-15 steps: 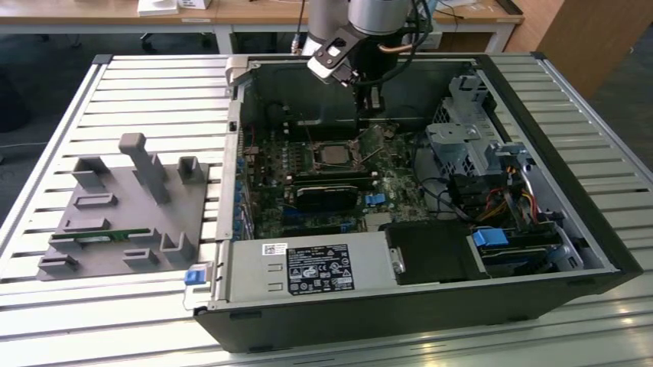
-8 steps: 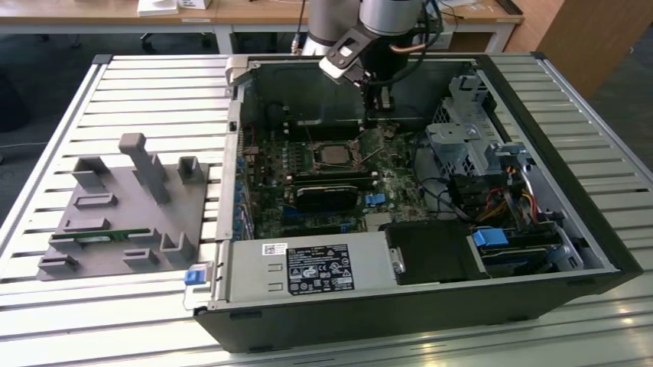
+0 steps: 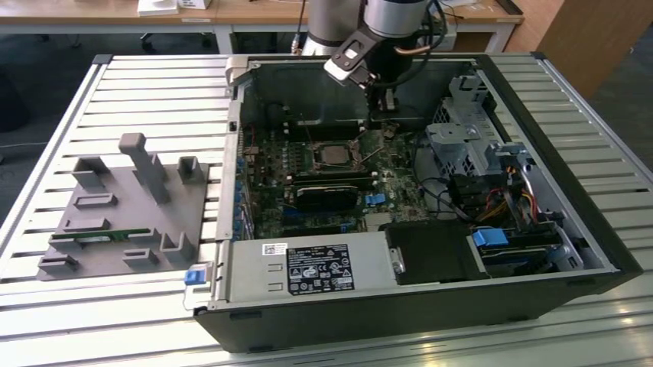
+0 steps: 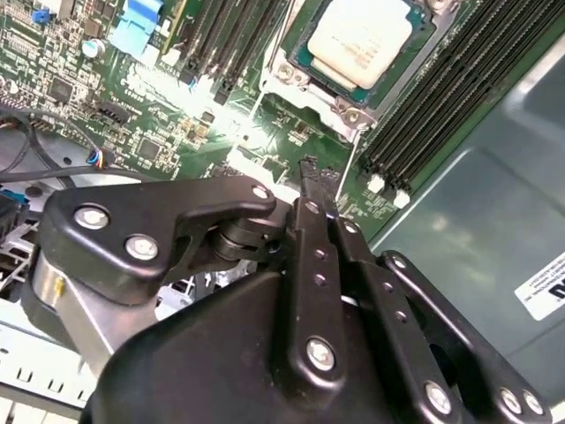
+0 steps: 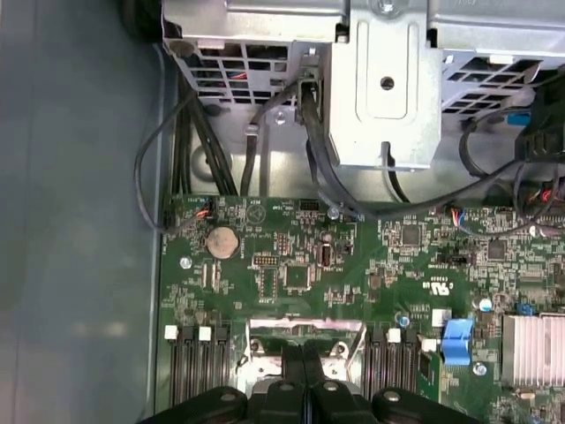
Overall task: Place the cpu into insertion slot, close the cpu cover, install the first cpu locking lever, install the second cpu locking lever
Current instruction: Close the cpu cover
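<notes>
The cpu point(image 4: 357, 40) sits on the motherboard point(image 4: 150, 115), framed by the cpu cover point(image 4: 296, 78), which looks lowered. The claw point(image 4: 309, 170), pinched together and empty, hovers just beside 1 thin locking lever point(image 4: 351, 168). The lever likely wants steady pressure, kept clear of the memory slots point(image 4: 441, 97). The case point(image 3: 408, 313) holds board, drives and cables. The grey fixture point(image 3: 61, 267) on the tabletop point(image 3: 153, 84) carries 1 green strip point(image 3: 97, 235).

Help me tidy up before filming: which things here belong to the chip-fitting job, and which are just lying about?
Job:
- chip
- metal cover frame around it
- claw

Lying about:
- grey rack
- power supply
- coin battery
- blue clip
</notes>
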You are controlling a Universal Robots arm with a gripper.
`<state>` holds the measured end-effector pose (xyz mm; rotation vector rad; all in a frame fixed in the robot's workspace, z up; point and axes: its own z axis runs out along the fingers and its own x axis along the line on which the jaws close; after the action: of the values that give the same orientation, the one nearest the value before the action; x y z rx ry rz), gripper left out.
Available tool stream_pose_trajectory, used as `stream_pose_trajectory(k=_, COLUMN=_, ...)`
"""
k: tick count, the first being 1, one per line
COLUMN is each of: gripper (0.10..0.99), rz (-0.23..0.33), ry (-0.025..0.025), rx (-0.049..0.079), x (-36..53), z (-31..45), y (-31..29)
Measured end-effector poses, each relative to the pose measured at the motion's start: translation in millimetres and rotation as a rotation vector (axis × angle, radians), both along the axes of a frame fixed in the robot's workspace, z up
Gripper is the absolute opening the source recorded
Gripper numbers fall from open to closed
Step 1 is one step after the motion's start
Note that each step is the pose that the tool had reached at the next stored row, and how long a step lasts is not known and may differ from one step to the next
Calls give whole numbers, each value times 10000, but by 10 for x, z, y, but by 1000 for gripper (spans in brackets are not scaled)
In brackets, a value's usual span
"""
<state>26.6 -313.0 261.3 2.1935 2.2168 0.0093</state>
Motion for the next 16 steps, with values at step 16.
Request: stream_pose_trajectory(k=16, gripper=106, rz=-196, ry=-1, rx=-5, x=169, z=-43, y=24)
